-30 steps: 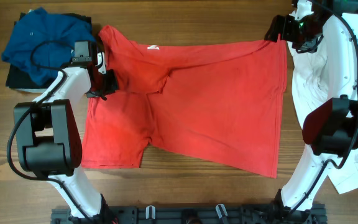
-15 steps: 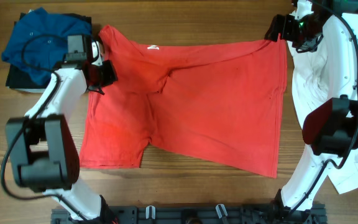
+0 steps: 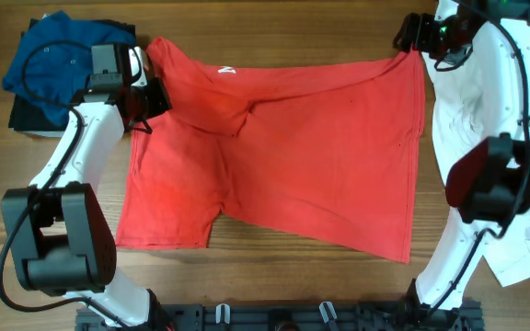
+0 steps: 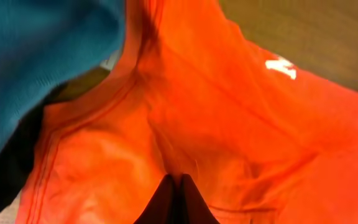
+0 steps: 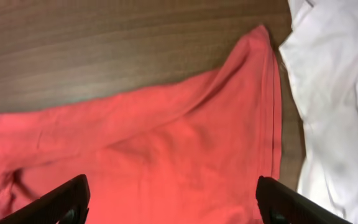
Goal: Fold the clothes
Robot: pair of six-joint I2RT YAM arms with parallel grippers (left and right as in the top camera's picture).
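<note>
A red shirt [image 3: 311,156] lies spread flat on the wooden table. My left gripper [image 3: 150,99] is at its far left part, near the sleeve and collar. In the left wrist view its fingers [image 4: 179,180] are pressed together on a small ridge of the red shirt [image 4: 229,124]. My right gripper [image 3: 410,39] is at the shirt's far right corner. In the right wrist view its fingers [image 5: 173,199] are spread wide above the red shirt [image 5: 166,168] and hold nothing.
A blue garment [image 3: 58,55] lies on a black item [image 3: 21,115] at the far left and shows in the left wrist view [image 4: 36,62]. A white garment [image 3: 472,119] lies along the right side, touching the shirt's edge [image 5: 334,93].
My left gripper has moved toward the far edge along the shirt's left side. My right gripper has shifted slightly farther back. The shirt lies much the same.
</note>
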